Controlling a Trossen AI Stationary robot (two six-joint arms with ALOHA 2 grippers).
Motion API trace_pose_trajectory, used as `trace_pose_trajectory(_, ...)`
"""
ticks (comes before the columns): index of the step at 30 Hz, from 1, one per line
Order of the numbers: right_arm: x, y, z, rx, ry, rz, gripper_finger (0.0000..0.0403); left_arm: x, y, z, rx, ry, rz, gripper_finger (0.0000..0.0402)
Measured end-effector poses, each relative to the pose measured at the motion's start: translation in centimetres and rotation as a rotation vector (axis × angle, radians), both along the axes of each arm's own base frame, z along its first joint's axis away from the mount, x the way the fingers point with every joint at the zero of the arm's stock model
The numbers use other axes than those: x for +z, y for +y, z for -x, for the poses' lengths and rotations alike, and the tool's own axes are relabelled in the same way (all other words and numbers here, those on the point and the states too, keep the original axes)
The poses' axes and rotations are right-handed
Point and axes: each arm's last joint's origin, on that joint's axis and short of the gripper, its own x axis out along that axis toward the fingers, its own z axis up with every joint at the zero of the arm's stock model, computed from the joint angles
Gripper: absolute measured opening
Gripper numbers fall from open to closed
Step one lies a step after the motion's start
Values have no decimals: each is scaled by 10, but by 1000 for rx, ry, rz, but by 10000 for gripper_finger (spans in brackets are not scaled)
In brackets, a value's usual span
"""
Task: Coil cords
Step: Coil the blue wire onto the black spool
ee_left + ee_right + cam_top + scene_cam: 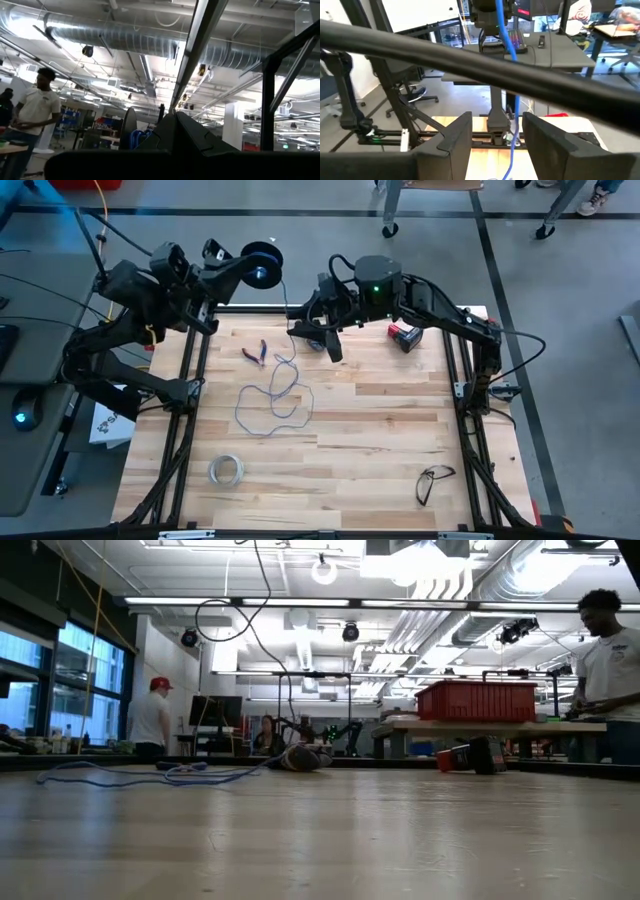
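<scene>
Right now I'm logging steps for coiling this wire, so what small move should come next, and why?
Probably close the right gripper on the wire. Its jaws stand open with the blue strand hanging between them, while the left gripper holds the spool up beyond the table's far edge.

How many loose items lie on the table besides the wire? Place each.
5, in the high view: pliers upper left, bluish item top centre, red-and-black device upper right, tape ring lower left, glasses lower right. Others may be hidden.
</scene>
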Motion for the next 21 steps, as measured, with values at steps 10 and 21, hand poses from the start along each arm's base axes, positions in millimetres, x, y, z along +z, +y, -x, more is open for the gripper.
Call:
trace_pose_trajectory(10,1,0,0,-25,-11,24,92,0,0,-1,-7,0,11,1)
trace_pose_trajectory(21,11,47,-15,-27,-215,256,2,-1,1,-4,-237,-64,330,1)
